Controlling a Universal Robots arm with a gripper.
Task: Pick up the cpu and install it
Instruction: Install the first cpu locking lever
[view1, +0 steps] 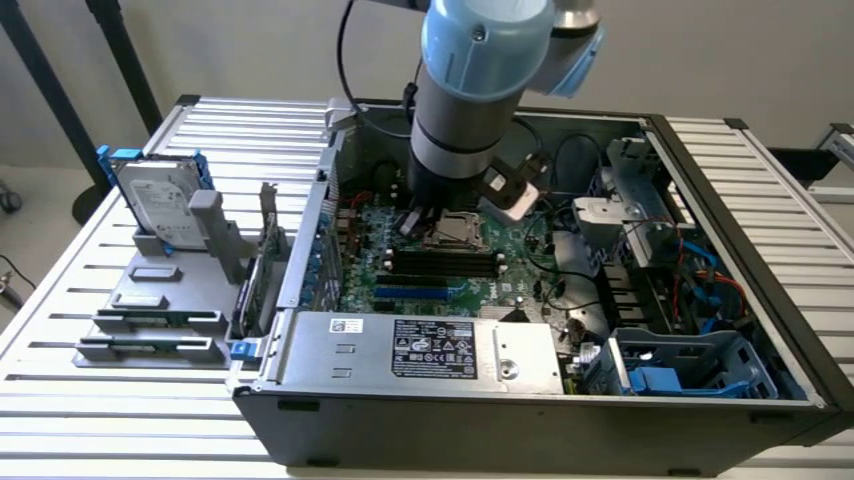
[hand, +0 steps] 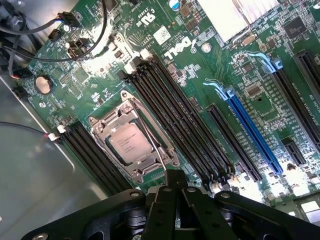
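The cpu (hand: 131, 143) already sits in its socket (hand: 135, 142) on the motherboard (hand: 200, 90), inside the open computer case (view1: 441, 405) on the table (view1: 94, 430). The placing looks done; the socket's metal frame still seems unlatched, as far as can be judged. The end effector (hand: 175, 181) hangs just above the socket's edge, fingers closed together and holding nothing. The wrist view shows the seated chip and memory slots (hand: 175, 115) plainly. The exterior view adds the hard drive (view1: 160, 200) standing at that view's left, outside the case.

Printed text on the cpu (hand: 131, 144), too small to read
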